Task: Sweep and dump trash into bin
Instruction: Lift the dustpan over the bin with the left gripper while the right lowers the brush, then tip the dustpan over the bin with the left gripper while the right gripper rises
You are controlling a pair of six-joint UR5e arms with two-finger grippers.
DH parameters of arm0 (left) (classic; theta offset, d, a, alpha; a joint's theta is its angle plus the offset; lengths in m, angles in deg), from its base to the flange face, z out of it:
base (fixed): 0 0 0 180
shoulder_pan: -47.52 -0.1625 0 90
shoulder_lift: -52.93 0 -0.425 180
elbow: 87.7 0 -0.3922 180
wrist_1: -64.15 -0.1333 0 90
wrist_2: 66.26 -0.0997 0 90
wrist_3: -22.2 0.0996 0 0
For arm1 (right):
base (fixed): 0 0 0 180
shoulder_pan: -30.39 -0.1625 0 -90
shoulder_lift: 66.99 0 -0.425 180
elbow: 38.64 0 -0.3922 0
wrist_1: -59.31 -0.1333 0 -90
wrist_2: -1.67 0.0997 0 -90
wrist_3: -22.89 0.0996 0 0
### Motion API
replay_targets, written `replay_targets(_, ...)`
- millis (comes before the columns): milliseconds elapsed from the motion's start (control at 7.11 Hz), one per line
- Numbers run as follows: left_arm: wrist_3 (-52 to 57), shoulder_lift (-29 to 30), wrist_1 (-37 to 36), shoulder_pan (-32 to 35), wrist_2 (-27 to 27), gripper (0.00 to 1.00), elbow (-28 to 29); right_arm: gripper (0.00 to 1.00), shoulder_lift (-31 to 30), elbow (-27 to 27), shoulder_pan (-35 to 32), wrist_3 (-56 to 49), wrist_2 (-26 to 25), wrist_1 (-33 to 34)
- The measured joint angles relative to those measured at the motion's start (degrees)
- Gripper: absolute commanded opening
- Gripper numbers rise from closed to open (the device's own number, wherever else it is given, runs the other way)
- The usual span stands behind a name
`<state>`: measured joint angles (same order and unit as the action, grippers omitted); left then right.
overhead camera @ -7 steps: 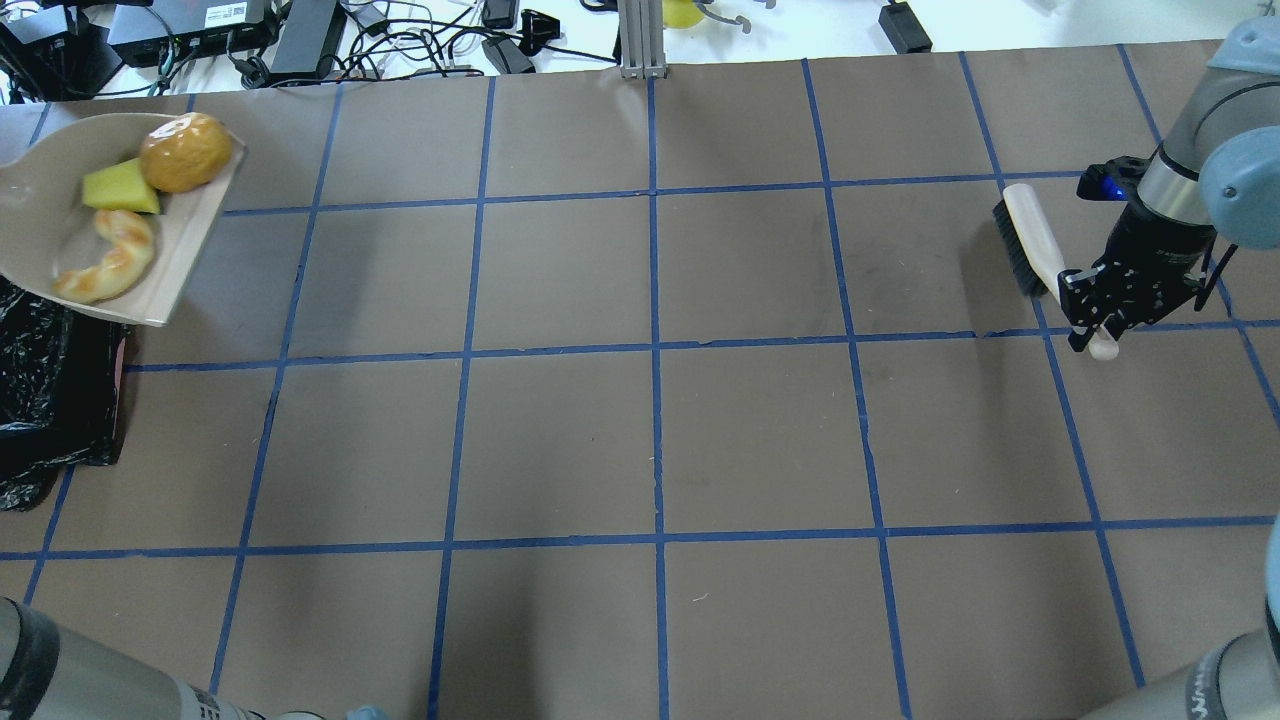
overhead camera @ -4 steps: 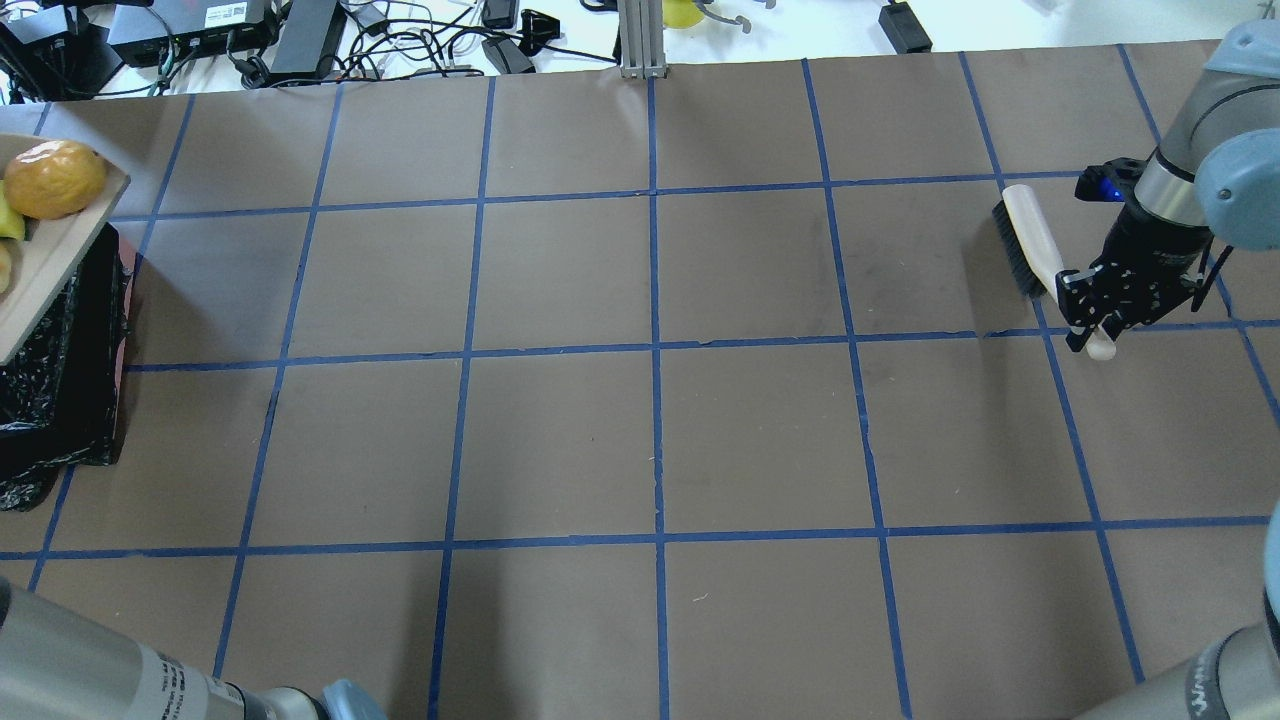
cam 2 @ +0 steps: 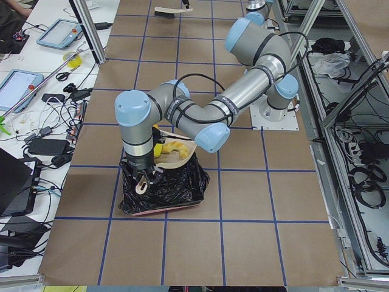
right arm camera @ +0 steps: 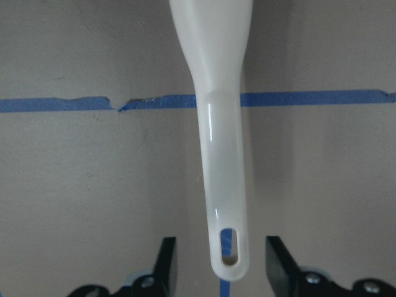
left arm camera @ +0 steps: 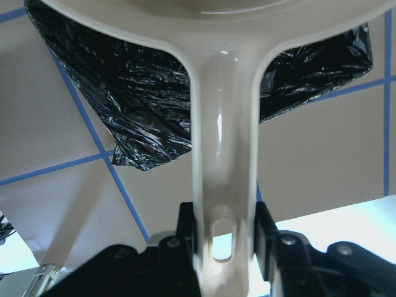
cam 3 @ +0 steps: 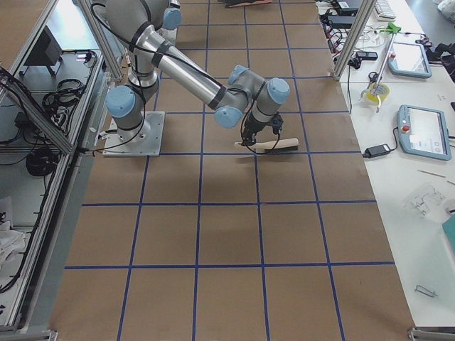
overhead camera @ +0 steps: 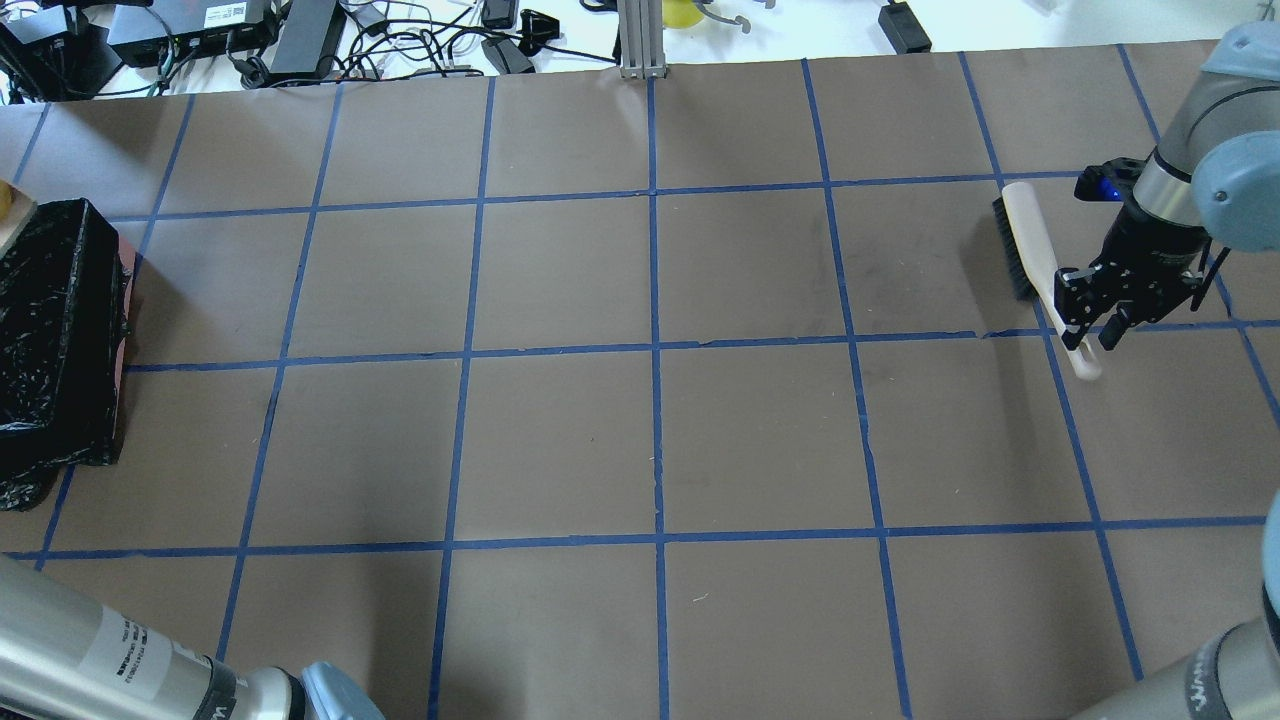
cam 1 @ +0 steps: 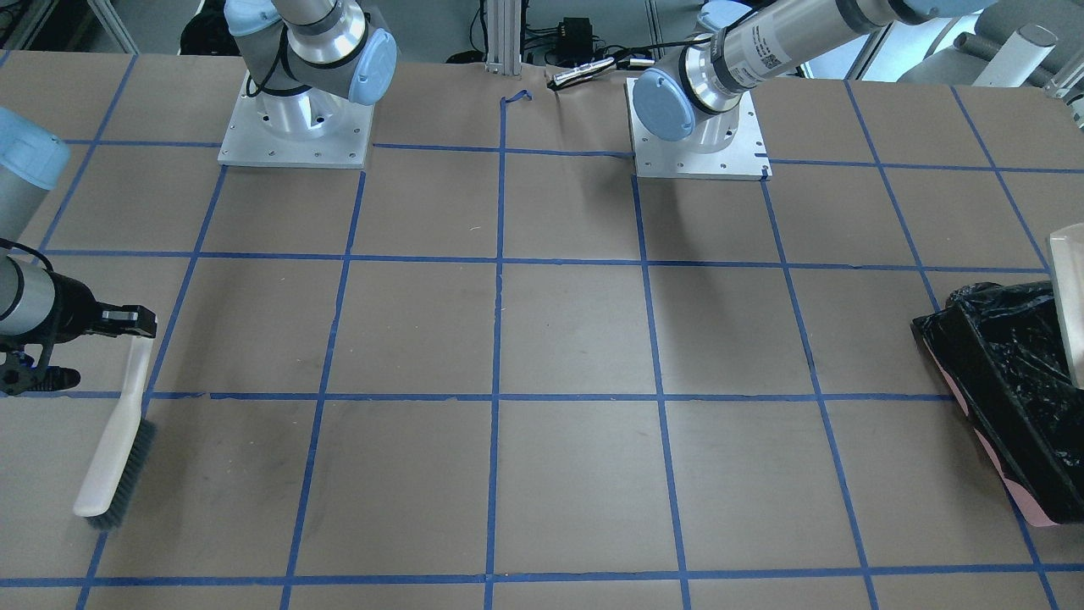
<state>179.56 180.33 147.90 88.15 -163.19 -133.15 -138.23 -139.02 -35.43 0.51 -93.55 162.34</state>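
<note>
My left gripper (left arm camera: 223,242) is shut on the handle of the beige dustpan (left arm camera: 223,154) and holds it over the bin (overhead camera: 55,330), a black-bagged box at the table's left edge. In the exterior left view the dustpan (cam 2: 180,162) sits above the bin (cam 2: 164,188) with the yellow sponge (cam 2: 159,148) and the croissant piece (cam 2: 177,147) on it. The potato-like lump is hidden. My right gripper (right arm camera: 223,263) is open around the white handle of the brush (right arm camera: 224,167). Its fingers (right arm camera: 166,263) stand clear of the handle. The brush (overhead camera: 1030,245) lies on the table.
The table is brown paper with a blue tape grid (overhead camera: 655,350). Cables and power boxes (overhead camera: 300,35) lie beyond the far edge. The arm bases (cam 1: 292,127) stand at the robot's side. The bin also shows at the right of the front-facing view (cam 1: 1008,398).
The dustpan with the trash has moved left, out of the overhead view, to above the bin. My right gripper has opened and let go of the brush handle.
</note>
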Motion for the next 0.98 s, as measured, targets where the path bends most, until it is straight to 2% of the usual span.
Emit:
replay_targets(281, 2.8, 4.6, -1.7, -1.0, -0.1, 0.00, 5.1, 0.78, 0.0, 0.1, 0.0, 0.2, 0.0, 0.1)
replay_targets(562, 4.2, 7.1, -6.5, -1.2, -1.1, 0.00, 6.0, 0.80, -0.5, 0.6, 0.0, 0.3, -0.9, 0.1)
replay_targets(843, 5.4, 8.4, -10.2, -1.2, -4.2, 0.00, 5.7, 1.00, -1.5, 1.8, 0.0, 0.1, -1.8, -0.4)
replay_targets(984, 5.5, 8.4, -11.7, -1.1, -6.1, 0.00, 5.5, 1.00, -2.9, 3.0, 0.0, -0.2, -1.7, -1.2)
